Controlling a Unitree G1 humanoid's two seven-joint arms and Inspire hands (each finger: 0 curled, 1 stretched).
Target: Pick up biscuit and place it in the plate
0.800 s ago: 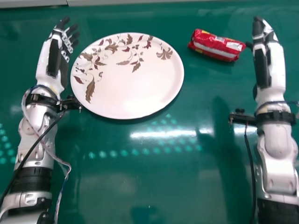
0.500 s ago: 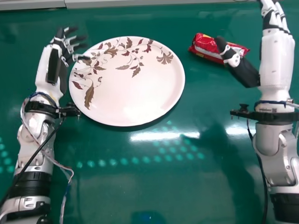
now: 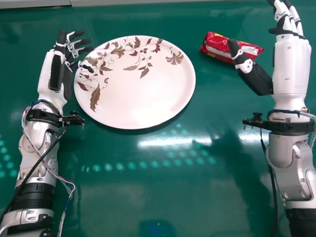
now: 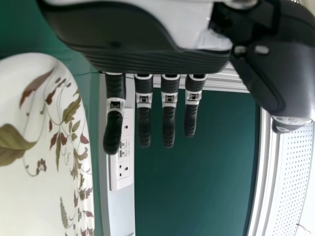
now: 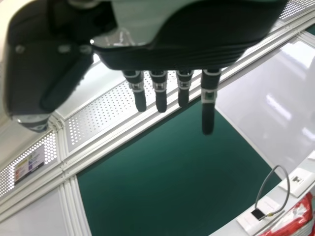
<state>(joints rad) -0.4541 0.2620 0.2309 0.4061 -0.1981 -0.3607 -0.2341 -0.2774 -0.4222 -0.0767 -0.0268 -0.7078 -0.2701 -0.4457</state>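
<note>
Taking twelve o'clock as straight ahead of the robot, I saw its right hand (image 3: 291, 59) out towards one o'clock, at the desk's far side. Its long fingers (image 5: 208, 120) were straight, with gaps between them, and its black thumb (image 3: 254, 76) stuck out towards eleven, holding nothing. From where I stood, that thumb overlapped the near side of a shiny red biscuit packet (image 3: 217, 44) with a pale band; I couldn't tell whether they touched.

The packet lay on the desk, between nine and ten o'clock from the right hand. It was also between two and three from a large, round, cream-white plate (image 3: 143, 98), near its rim but apart from it. Brown and maroon leaf sprays curled round the plate from about eight to two.

Between nine and ten o'clock of the plate was the left hand (image 3: 57, 71), fingers (image 4: 168, 125) bent and spread, thumb in front of the plate's rim. Under everything was the glossy green desk (image 3: 163, 202). A black cable (image 3: 37, 165) ran along the left arm, and another dark cable (image 3: 273, 185) hung beside the right arm.
</note>
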